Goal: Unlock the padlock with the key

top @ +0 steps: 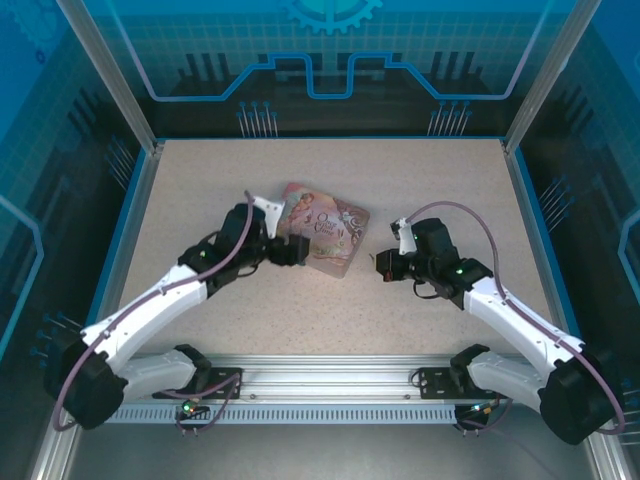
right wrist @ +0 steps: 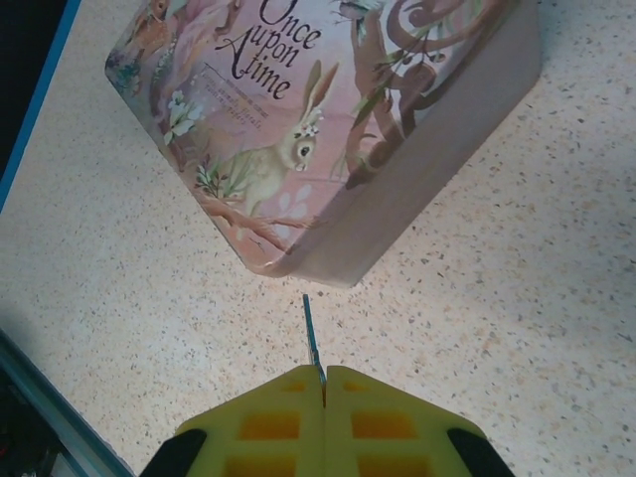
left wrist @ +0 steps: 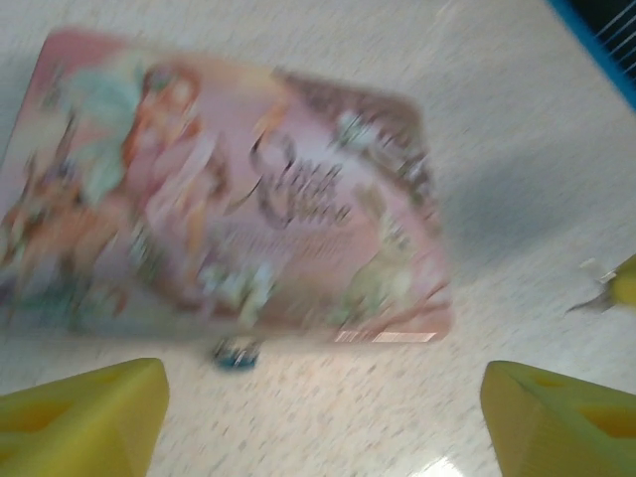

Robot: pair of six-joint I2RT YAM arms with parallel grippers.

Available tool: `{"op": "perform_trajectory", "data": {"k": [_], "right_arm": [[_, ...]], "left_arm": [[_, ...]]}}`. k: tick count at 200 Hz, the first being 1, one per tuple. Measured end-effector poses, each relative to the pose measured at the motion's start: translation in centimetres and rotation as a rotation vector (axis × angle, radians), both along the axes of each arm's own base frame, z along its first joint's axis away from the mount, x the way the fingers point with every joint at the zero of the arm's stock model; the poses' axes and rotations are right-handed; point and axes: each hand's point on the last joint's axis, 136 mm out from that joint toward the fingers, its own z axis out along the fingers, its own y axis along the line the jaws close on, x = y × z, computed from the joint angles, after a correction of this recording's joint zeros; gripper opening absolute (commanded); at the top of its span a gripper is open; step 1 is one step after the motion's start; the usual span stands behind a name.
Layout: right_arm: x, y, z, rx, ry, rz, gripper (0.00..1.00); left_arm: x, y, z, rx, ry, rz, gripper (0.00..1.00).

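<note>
- Left wrist view, blurred: the left gripper [left wrist: 318, 427] has its yellow fingers [left wrist: 84, 417] spread wide over the speckled table [left wrist: 517, 248].
- A small blue blob, probably the padlock [left wrist: 237, 355], lies against the lower edge of the pink "Once upon a time" tin [left wrist: 229, 199], left of centre.
- The right gripper [right wrist: 324, 383] has its fingers pressed together, pinching the key [right wrist: 311, 333] at bottom centre. The thin blade points up toward the tin's corner, just short of it.

Robot test cell, blue circuit-patterned wall panels [top: 330, 60], aluminium frame posts [top: 112, 75], speckled tabletop [top: 330, 310], mounting rail [top: 330, 375]
</note>
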Motion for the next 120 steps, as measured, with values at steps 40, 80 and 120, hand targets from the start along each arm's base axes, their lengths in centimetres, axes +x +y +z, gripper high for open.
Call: {"op": "perform_trajectory", "data": {"k": [40,80,120], "right_arm": [[0.1,1.5,1.0,0.038,-0.036,0.025,0.00],[-0.6,2.6,1.2,0.045,-0.042,0.042,0.00],[-0.9,2.6,2.5,0.051,-0.089,0.027,0.00]], "left_arm": [[-3.0,3.1,-6.1,0.052,0.022,0.064,0.74],[-3.8,3.1,-8.9,0.080,-0.009,0.061,0.72],[-3.0,2.5,-10.7,0.099,-0.065,0.054,0.71]]}}
